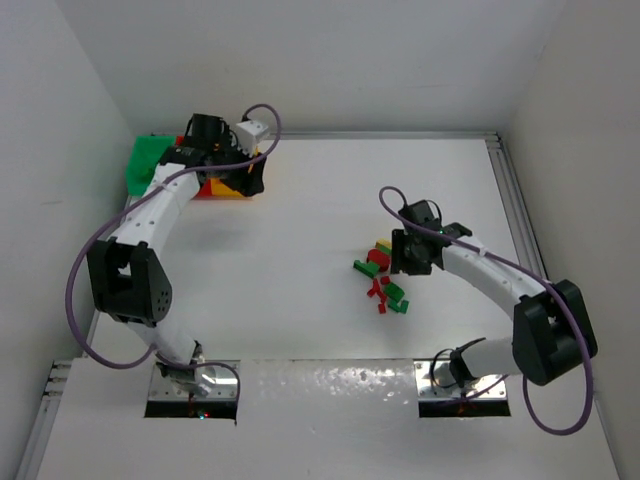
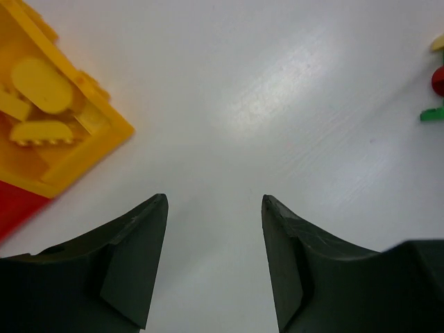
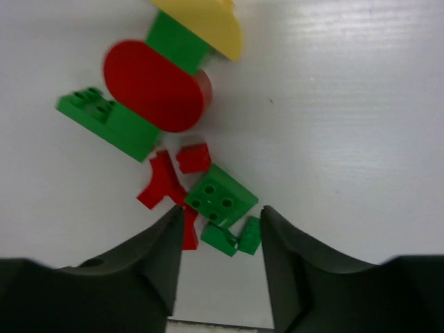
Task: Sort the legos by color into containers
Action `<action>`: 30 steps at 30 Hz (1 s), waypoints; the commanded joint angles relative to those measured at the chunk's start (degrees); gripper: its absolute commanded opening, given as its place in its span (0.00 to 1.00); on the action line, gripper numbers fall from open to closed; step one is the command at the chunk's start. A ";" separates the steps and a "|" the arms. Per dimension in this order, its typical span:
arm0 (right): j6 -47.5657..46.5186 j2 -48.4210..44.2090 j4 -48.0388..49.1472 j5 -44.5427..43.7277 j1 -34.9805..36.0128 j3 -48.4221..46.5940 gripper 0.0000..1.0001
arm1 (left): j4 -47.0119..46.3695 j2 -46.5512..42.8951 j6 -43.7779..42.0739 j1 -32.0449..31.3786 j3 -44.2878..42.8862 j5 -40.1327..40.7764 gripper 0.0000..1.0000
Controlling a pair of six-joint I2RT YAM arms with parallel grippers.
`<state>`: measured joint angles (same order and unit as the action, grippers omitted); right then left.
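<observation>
The legos [image 1: 382, 280] lie in a small heap of red, green and yellow bricks right of centre. My right gripper [image 1: 401, 266] hangs open over the heap. In the right wrist view its jaws [image 3: 220, 211] stand apart on either side of a green square brick [image 3: 220, 196] and two small green pieces [image 3: 232, 238], with red pieces [image 3: 163, 182] at the left finger. The containers stand at the far left: green bin [image 1: 148, 160], red bin [image 1: 208, 188], yellow bin [image 1: 232, 190]. My left gripper [image 1: 248, 178] is open and empty beside the yellow bin [image 2: 55, 118], which holds yellow bricks.
A red oval brick [image 3: 156, 84], a long green brick [image 3: 111, 121] and a yellow piece [image 3: 205, 24] lie further along the heap. White walls close in the table on the left, back and right. A metal rail [image 1: 505, 170] runs along the right edge.
</observation>
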<state>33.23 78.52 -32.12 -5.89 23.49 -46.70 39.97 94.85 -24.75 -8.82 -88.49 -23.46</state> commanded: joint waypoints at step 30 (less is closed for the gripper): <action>-25.40 4.89 12.86 5.10 3.94 9.17 0.58 | -0.15 -3.79 3.66 0.56 1.65 -0.71 0.55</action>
<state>12.58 83.35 -23.55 -1.58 26.92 -36.97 40.99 93.32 -21.08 -8.21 -85.56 -24.38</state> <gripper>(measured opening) 0.582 0.553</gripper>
